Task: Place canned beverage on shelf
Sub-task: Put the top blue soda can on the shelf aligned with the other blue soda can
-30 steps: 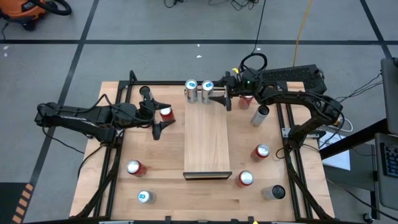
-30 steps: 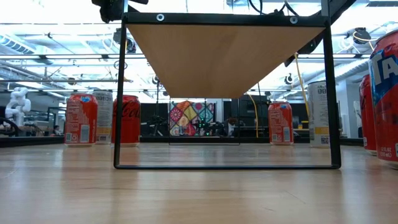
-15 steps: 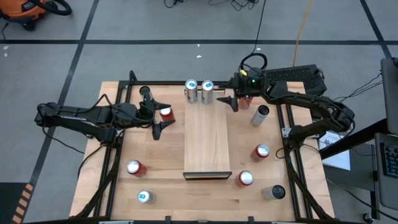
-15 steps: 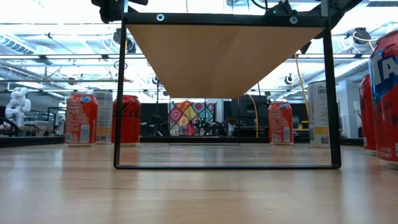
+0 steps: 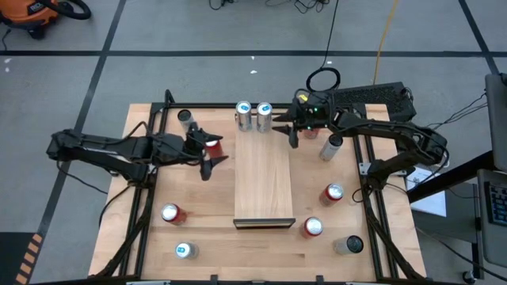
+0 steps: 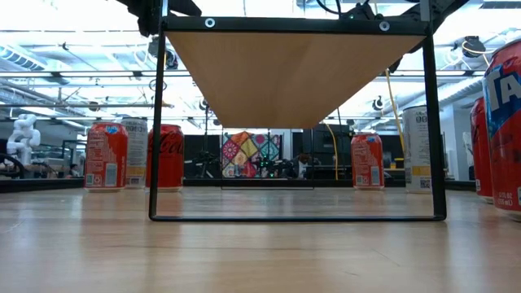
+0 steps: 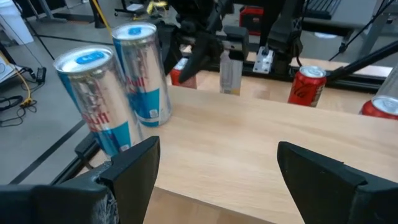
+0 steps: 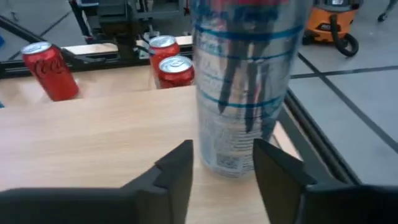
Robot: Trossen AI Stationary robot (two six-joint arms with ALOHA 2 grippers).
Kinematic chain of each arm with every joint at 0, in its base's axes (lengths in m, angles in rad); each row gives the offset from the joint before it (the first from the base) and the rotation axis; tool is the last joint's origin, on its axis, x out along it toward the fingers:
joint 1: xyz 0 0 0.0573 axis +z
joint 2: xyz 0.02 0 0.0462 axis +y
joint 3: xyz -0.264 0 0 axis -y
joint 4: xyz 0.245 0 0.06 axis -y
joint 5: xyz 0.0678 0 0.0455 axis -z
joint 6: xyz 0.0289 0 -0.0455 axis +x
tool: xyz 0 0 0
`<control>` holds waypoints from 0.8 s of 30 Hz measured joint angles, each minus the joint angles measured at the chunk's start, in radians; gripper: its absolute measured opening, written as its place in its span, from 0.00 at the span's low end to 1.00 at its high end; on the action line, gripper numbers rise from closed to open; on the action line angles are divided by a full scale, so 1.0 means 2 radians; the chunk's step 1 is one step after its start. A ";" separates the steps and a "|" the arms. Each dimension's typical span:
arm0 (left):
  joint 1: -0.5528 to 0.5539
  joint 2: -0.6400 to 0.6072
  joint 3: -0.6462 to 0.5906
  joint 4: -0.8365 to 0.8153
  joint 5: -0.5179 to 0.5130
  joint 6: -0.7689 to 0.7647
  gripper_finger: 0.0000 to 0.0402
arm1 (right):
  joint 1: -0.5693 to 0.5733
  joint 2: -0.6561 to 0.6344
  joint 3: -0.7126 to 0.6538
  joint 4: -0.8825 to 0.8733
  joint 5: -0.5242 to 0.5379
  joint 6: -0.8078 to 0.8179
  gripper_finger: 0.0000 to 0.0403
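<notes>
The shelf (image 5: 264, 178) is a pale wood panel raised on a black frame (image 6: 156, 122) above the tabletop. Two silver-and-blue cans (image 5: 243, 115) (image 5: 264, 115) stand upright on their bases at its far end. My right gripper (image 5: 285, 133) hovers just right of the nearer can (image 8: 249, 87), a little back from it. Its fingers stand narrowly open with nothing between them. My left gripper (image 5: 214, 152) is wide open at the shelf's left edge, above a red can (image 5: 212, 145). It faces across the shelf (image 7: 249, 143) toward both cans (image 7: 118, 93).
Loose cans stand on the tabletop: red ones (image 5: 172, 212) (image 5: 333, 192) (image 5: 313, 227), silver ones (image 5: 184, 250) (image 5: 333, 145) and a dark one (image 5: 352, 245). Black frame rails (image 5: 146, 198) run along both sides. The shelf's middle and near end are bare wood.
My right gripper has drawn back from the right-hand can on the shelf, toward the table's right and near edges. It has tipped, and its fingers have come closer together. The can stays upright where it stood.
</notes>
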 joint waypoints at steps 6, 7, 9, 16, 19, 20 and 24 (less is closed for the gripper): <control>0.000 0.016 0.000 0.004 0.000 0.000 0.80 | 0.000 0.000 0.000 0.020 0.000 0.001 0.23; 0.000 0.017 0.000 0.004 0.000 0.000 0.80 | 0.000 0.000 0.000 0.023 0.000 0.001 0.22; 0.000 0.018 0.000 0.005 0.000 0.000 0.80 | 0.000 0.000 0.000 0.029 0.000 0.001 0.20; 0.000 0.018 0.000 0.004 0.000 0.000 0.80 | 0.000 0.000 0.000 0.039 0.000 0.001 0.19; 0.000 0.018 0.000 0.004 0.000 0.001 0.80 | 0.000 0.000 0.000 0.039 0.004 0.001 0.19; 0.000 0.018 0.000 0.004 0.000 0.001 0.80 | 0.000 0.000 0.000 0.039 0.011 0.001 0.19; 0.000 0.018 0.000 0.007 0.000 0.001 0.80 | 0.000 0.000 0.000 0.040 0.012 0.001 0.19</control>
